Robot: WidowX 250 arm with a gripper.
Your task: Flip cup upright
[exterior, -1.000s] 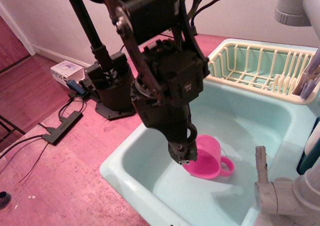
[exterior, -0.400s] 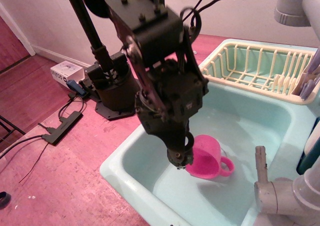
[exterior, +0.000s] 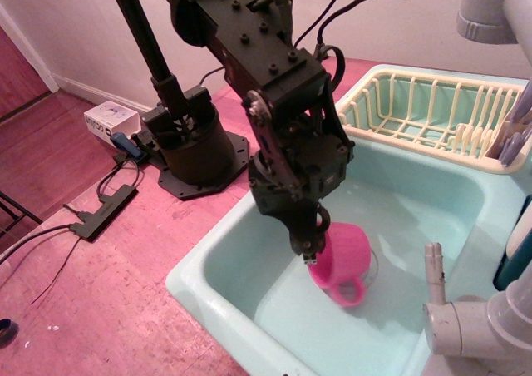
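Observation:
The bright pink cup [exterior: 342,263] hangs tilted over the floor of the pale green sink [exterior: 249,226], its loop handle pointing down toward the front. My black gripper [exterior: 312,254] reaches down from the arm and is shut on the cup's left rim. The cup looks lifted a little off the sink bottom. The fingertips are mostly hidden by the cup's edge.
A cream dish rack [exterior: 432,114] sits at the sink's back right. A white faucet [exterior: 465,326] stands at the front right and a grey pipe [exterior: 490,6] at the top right. The arm's base [exterior: 187,147], cables and a white box [exterior: 108,120] are on the pink tabletop at left.
The gripper has moved right and turned, lifting and rotating the cup. The handle, which pointed right, now points down toward the front.

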